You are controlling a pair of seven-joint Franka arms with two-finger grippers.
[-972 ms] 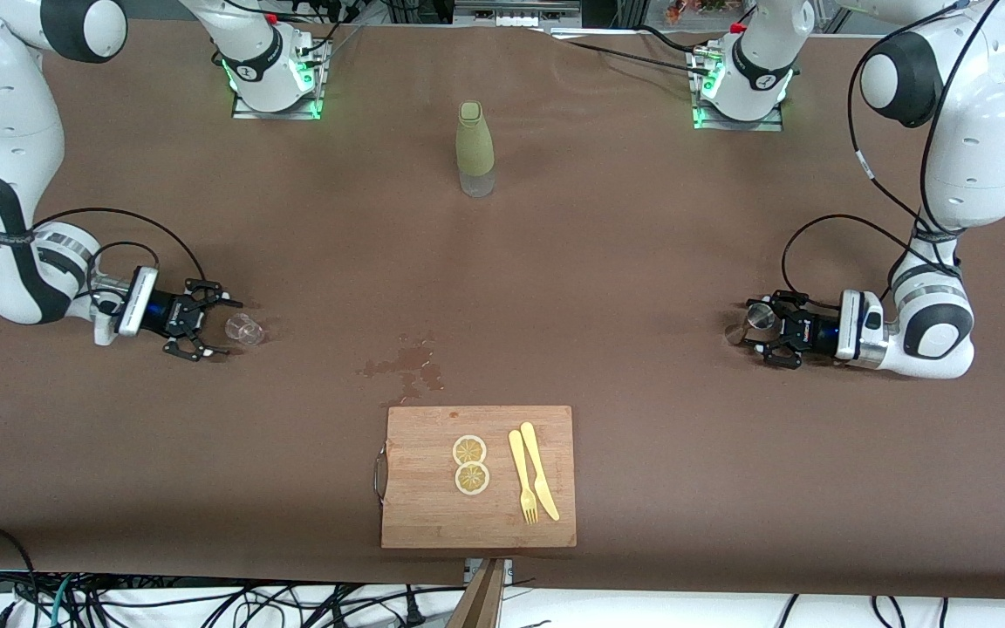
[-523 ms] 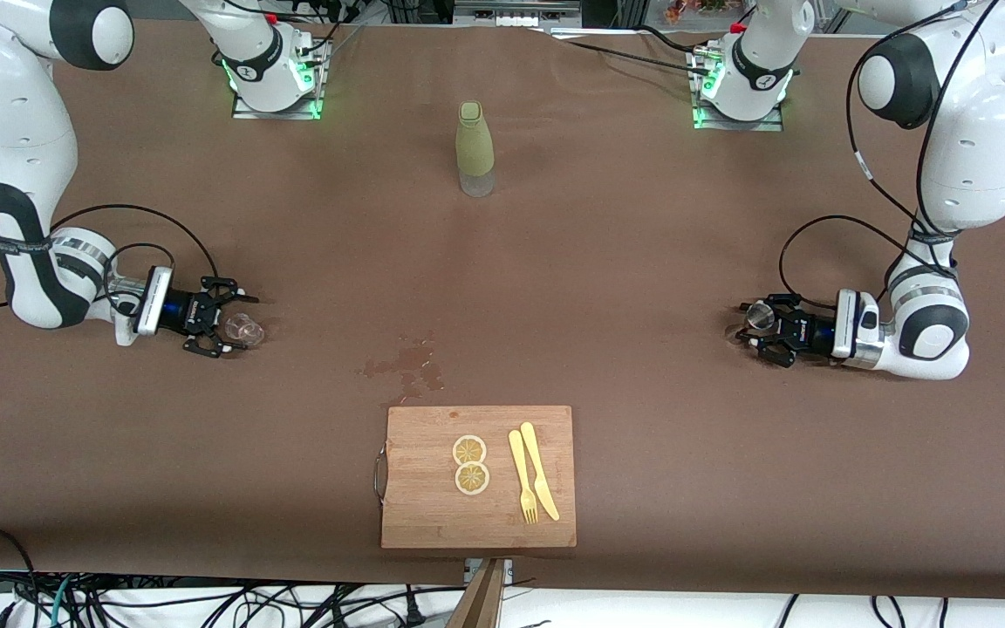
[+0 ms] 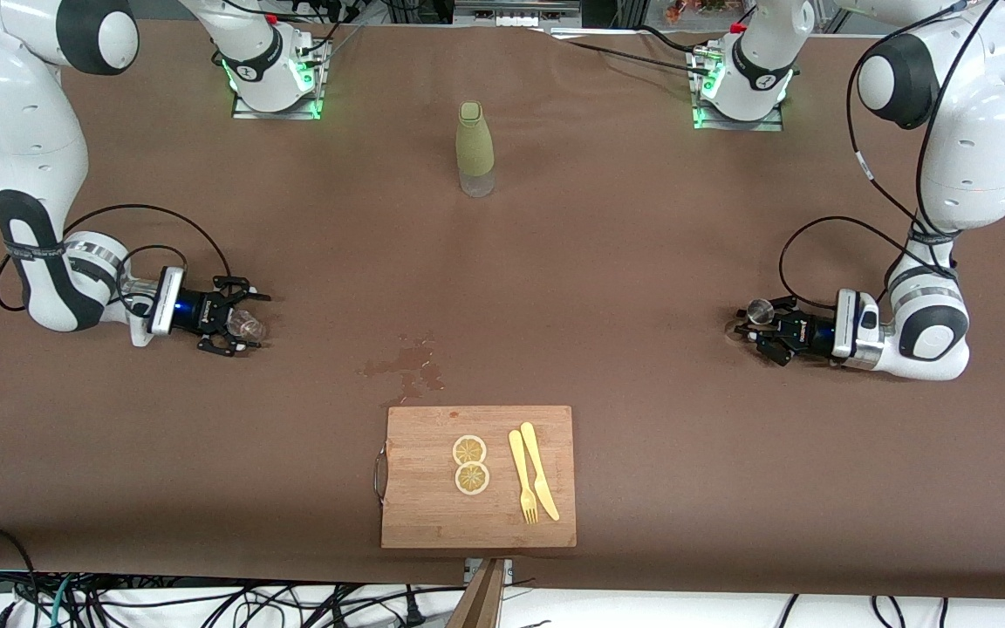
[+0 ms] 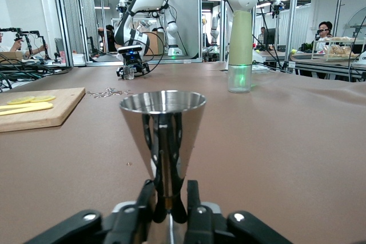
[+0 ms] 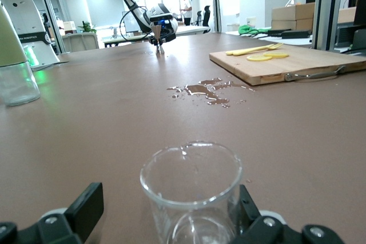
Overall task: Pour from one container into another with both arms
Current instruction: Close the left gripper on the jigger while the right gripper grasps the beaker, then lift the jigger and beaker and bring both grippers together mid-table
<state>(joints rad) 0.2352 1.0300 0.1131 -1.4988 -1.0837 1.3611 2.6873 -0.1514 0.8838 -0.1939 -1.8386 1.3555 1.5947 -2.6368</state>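
A small clear glass (image 3: 250, 327) stands on the brown table toward the right arm's end. My right gripper (image 3: 243, 324) lies low around it, open: in the right wrist view the glass (image 5: 191, 190) sits between the fingers, one finger (image 5: 86, 207) well apart from it, the other close against it. Toward the left arm's end stands a shiny metal cone-shaped cup (image 3: 761, 309). My left gripper (image 3: 757, 329) is shut on its narrow waist; the left wrist view shows the cup (image 4: 163, 124) upright with both fingers (image 4: 144, 201) pressed to its stem.
An olive-green bottle (image 3: 475, 148) with a clear base stands mid-table near the arm bases. A wet spill (image 3: 406, 359) marks the cloth in the middle. Nearer the front camera lies a wooden cutting board (image 3: 420, 510) with two lemon slices, a yellow fork and knife.
My right gripper slid forward along the table until the glass stood between its open fingers. My left gripper's fingers closed in on the metal cup's waist.
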